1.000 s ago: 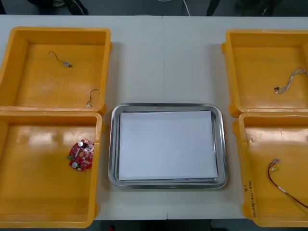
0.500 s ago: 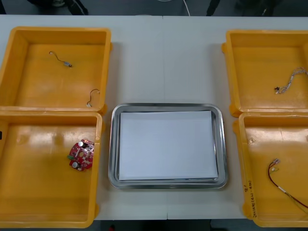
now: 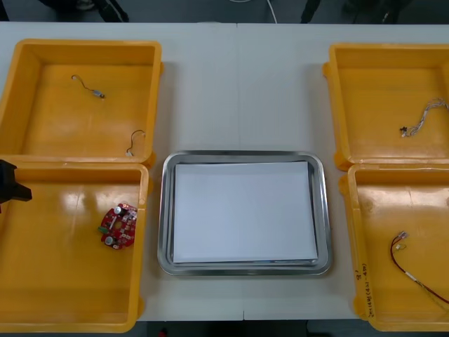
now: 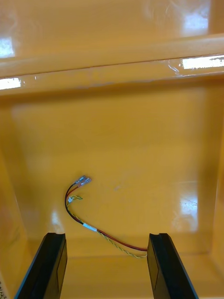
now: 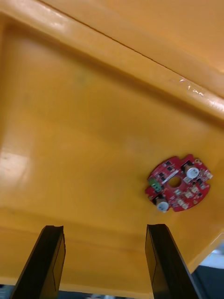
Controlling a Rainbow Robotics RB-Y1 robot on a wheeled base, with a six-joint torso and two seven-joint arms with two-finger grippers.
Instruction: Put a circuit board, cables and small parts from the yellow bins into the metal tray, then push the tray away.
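Note:
A round red circuit board [image 3: 118, 226] lies in the near left yellow bin [image 3: 56, 281]. My left gripper [image 3: 10, 184] enters at the table's left edge, over that bin's far left corner. In the left wrist view it [image 5: 103, 229] is open and empty, and the board [image 5: 177, 183] lies ahead, beyond one finger. My right gripper [image 4: 106, 238] is open above the floor of an orange-looking bin, with a red and yellow cable [image 4: 81, 208] lying just ahead between its fingers [image 4: 165, 266]. The metal tray [image 3: 167, 210], white inside, sits between the bins.
The far left bin [image 3: 42, 126] holds two small parts with short, thin wires. A twisted blue and white cable [image 3: 424, 116] lies in the far right bin [image 3: 372, 126]. The red and yellow cable [image 3: 414, 270] lies in the near right bin [image 3: 365, 246].
My left gripper has come into the front view at the left edge, over the near left bin. Nothing else has moved.

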